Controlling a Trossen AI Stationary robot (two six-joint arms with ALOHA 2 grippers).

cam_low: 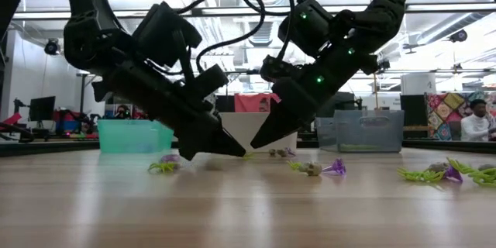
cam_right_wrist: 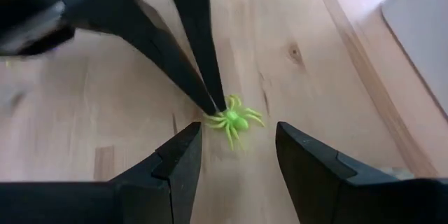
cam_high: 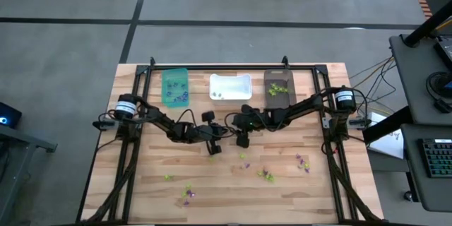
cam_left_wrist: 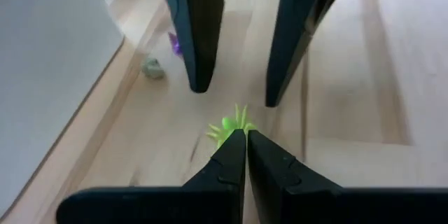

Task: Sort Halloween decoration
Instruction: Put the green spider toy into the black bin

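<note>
two arms: both are meeting over the middle of the counter (cam_high: 212,183), tips leaning toward each other in the low view.
left gripper (cam_left_wrist: 246,134): its fingers are pressed fully together, the closed tip touching the edge of a lime-green spider (cam_right_wrist: 234,120); whether it is pinching a leg or only pinning it, i cannot tell.
right gripper (cam_right_wrist: 238,140): its fingers are standing wide apart, one on each side of the spider, not yet touching it.
spider: it is lying flat on the wood, just in front of the white bin (cam_high: 230,87).
other trinkets: purple, green and pale pieces are lying scattered over the near half of the counter, well apart from this one.
bins: teal bin (cam_high: 174,87), white and dark brown bin (cam_high: 279,85) are sitting in a row at the far edge; green pieces are showing in the brown one.
doing it well: judging from this, the right fingers should be coming down level until both tips are meeting the wood, then closing across the body rather than the thin legs.
risk: the spider is probably light and could be flicking away if the left tip is lifting or dragging first.
</note>
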